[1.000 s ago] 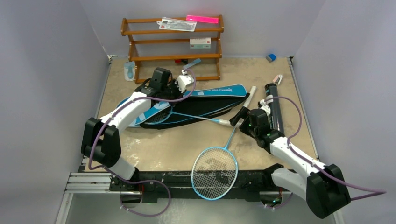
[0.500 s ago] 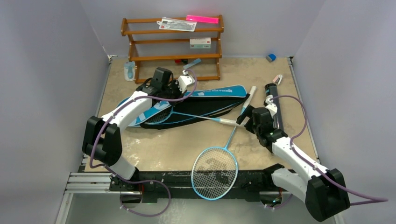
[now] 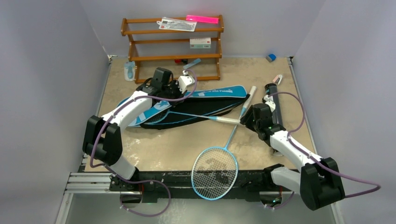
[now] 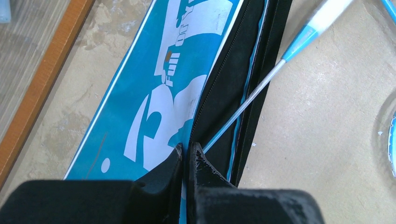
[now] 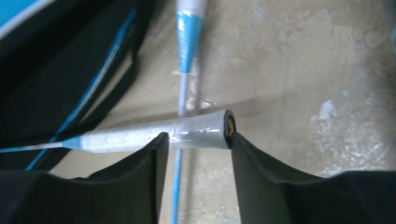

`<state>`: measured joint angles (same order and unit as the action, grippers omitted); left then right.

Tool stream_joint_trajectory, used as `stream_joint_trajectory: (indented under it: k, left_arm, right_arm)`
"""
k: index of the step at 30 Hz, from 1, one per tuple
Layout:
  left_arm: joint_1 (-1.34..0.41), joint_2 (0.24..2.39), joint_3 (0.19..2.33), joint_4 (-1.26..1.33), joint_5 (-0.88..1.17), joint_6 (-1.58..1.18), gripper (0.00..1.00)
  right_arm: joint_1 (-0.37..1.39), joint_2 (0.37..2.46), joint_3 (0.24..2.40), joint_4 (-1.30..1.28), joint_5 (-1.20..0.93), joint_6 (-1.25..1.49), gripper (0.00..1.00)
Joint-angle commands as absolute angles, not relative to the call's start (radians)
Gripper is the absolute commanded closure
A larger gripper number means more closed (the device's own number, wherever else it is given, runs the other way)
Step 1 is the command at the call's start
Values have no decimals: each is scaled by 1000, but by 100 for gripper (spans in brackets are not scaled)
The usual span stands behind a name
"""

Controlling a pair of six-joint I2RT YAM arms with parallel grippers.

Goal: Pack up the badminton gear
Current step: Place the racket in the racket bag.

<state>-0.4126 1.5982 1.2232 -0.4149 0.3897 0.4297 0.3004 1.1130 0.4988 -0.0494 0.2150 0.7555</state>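
Observation:
The blue bag (image 3: 205, 93) lies open across the middle of the table. My left gripper (image 3: 181, 85) is shut on the bag's upper flap edge (image 4: 187, 151), next to the zip. One light-blue racket has its head inside the bag, and its shaft (image 4: 252, 98) and white handle (image 3: 229, 120) stick out to the right. My right gripper (image 5: 196, 142) is open, its jaws either side of that handle's end (image 5: 201, 133), with the butt cap against the right finger (image 5: 261, 168). The second racket (image 3: 215, 171) lies on the table, its shaft (image 5: 187, 28) under the first handle. No shuttlecocks show.
The black tube (image 3: 275, 108) lies just right of my right gripper. The wooden rack (image 3: 173, 46) stands at the back, a pale-blue bottle (image 3: 129, 71) to its left. A small pink-white object (image 3: 278, 78) and a blue block (image 3: 271, 57) lie at the back right.
My right gripper has moved slightly onto the butt end of the first racket's handle. The left gripper stays shut on the bag's flap.

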Motion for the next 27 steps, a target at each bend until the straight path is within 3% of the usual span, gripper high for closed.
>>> stream_joint_trajectory:
  k: [1,4,13,22,27]
  left_arm:
    - [-417,1608,1262,-394,469,442,100]
    - [-424,1612,1262,-396,498,448,100]
    - [-443,1613,1264,-396,582,447,100]
    - [-446,1644,1293,-434,483,433,100]
    - [-448,1631,1285,-428,482,438,100]
  right_arm:
    - [298,1111,598,19,134,732,53]
    - [298,1129,619,64,113,702,60]
    - [298,1228,685,107,37,700,59]
    - [297,1126,637,-67,278,744,28]
    - [255,1067,515,-36,291,846,22]
